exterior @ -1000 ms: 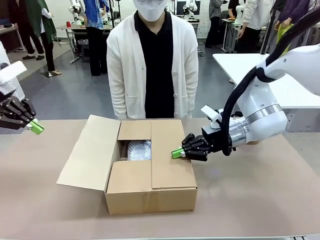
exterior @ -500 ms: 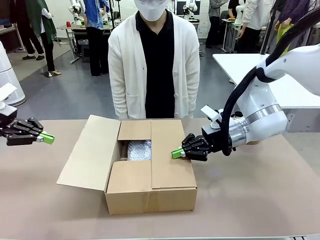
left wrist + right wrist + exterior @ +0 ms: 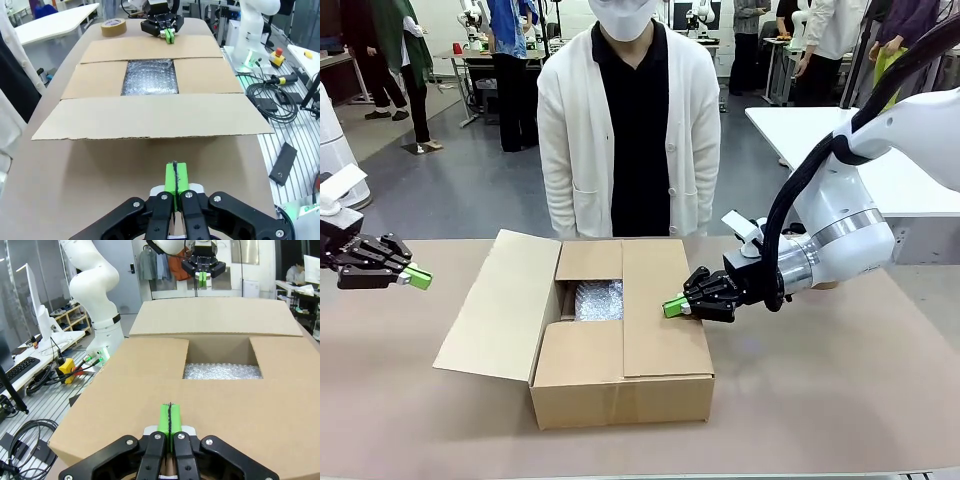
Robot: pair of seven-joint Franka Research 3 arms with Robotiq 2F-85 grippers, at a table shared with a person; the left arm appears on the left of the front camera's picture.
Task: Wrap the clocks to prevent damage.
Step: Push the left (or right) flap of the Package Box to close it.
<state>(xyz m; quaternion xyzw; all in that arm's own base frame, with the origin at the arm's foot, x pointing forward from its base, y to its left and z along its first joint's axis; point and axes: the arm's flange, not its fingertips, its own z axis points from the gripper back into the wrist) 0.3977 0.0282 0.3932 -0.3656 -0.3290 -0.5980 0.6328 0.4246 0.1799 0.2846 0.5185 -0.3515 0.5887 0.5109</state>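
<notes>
A cardboard box (image 3: 620,345) stands mid-table, and bubble wrap (image 3: 598,299) shows through the gap between its flaps. The clocks are hidden. My right gripper (image 3: 673,306) is shut with nothing in it, its green tips low over the folded-down right flap (image 3: 150,385); whether they touch it I cannot tell. My left gripper (image 3: 417,277) is shut and empty, hovering left of the box and apart from the left flap (image 3: 500,305), which still sticks out. From the left wrist, my left gripper (image 3: 175,177) points at that flap (image 3: 150,117) and the bubble wrap (image 3: 150,77).
A person in a white cardigan (image 3: 628,130) stands at the far edge behind the box, hands out of sight. A roll of brown tape (image 3: 113,27) lies on the table beyond the box on the right arm's side. Bare table surrounds the box.
My left gripper has come down and a little to the right, toward the box, and levelled out. The right arm and the box have not moved.
</notes>
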